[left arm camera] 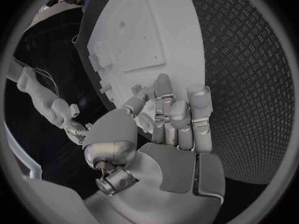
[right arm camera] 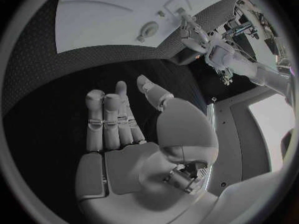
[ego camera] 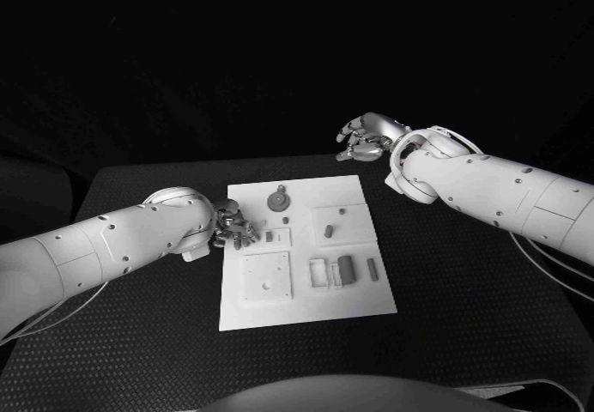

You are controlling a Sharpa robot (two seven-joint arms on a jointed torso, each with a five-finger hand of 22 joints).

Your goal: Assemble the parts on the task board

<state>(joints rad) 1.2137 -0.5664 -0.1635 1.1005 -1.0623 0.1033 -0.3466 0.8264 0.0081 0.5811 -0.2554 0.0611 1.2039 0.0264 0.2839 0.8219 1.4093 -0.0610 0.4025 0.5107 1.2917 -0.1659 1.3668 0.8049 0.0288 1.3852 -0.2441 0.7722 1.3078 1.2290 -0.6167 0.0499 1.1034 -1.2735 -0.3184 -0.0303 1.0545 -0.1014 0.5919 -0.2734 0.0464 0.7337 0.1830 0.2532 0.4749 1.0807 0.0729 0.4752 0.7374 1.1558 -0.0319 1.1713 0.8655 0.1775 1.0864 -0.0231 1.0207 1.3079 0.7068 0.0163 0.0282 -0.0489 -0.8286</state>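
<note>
Black textured table fills the head view under a dark room, and we see the white task board lying in the middle of the frame, its long side running from the upper centre down toward the lower centre; small grey parts sit on it, a round one near its upper edge and a cluster of blocks toward its lower right. Our left hand comes in from the left of the frame and rests at the board's left edge, fingers curled over the rim; we cannot tell from here whether anything is pinched in them. Our right hand hangs in the upper right of the frame, beyond the board's far corner and well apart from it, fingers curled loosely, nothing in them.

From the left wrist, we see the left hand with fingers held close together and bent toward the thumb over the task board, tips at its edge; whether they hold a part we cannot tell.

From the right wrist, the right hand shows straight fingers side by side, thumb apart, holding nothing; the task board lies beyond it, the round part near its edge.
</note>
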